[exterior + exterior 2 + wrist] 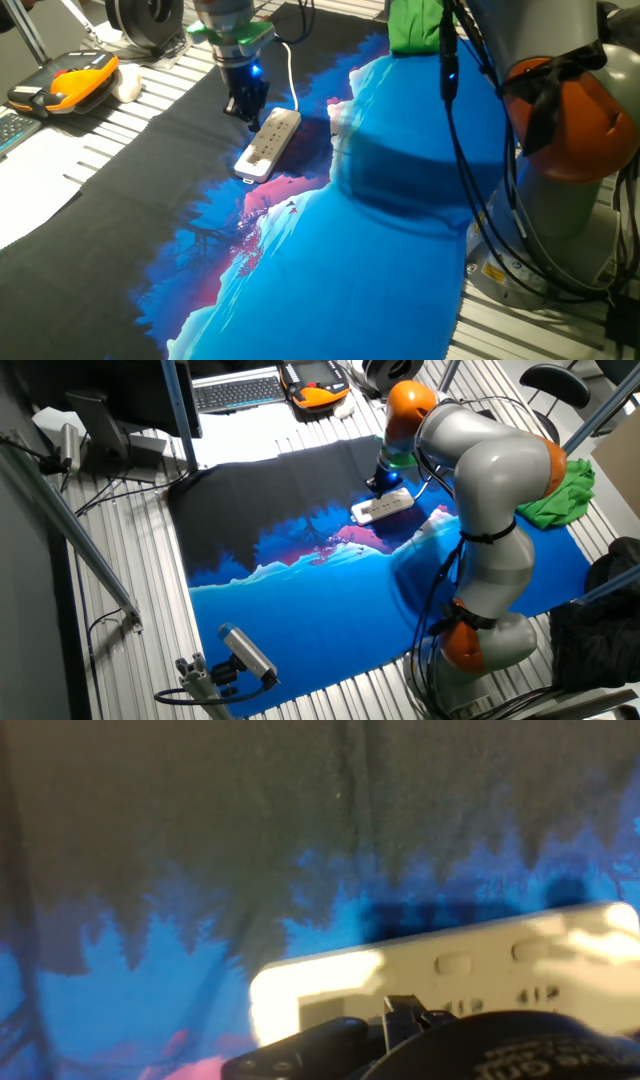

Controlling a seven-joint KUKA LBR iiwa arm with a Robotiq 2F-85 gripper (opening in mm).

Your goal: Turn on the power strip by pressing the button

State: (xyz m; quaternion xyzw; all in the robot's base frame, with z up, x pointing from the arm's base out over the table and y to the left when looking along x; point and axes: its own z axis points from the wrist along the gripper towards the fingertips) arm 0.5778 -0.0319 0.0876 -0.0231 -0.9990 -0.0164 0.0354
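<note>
The power strip is a slim white bar with a row of sockets, lying on the black and blue cloth. Its white cord runs off from the far end. It also shows in the other fixed view and fills the lower right of the hand view. My gripper hangs low at the strip's far, cord end, just left of it; it also shows in the other fixed view. The dark fingers hide whether they touch the strip. No view shows a gap or contact between the fingertips.
An orange and black device and white paper lie at the left. A green cloth is at the back right. My arm's body and cables stand at the right. A keyboard and a mounted camera sit at the table edges.
</note>
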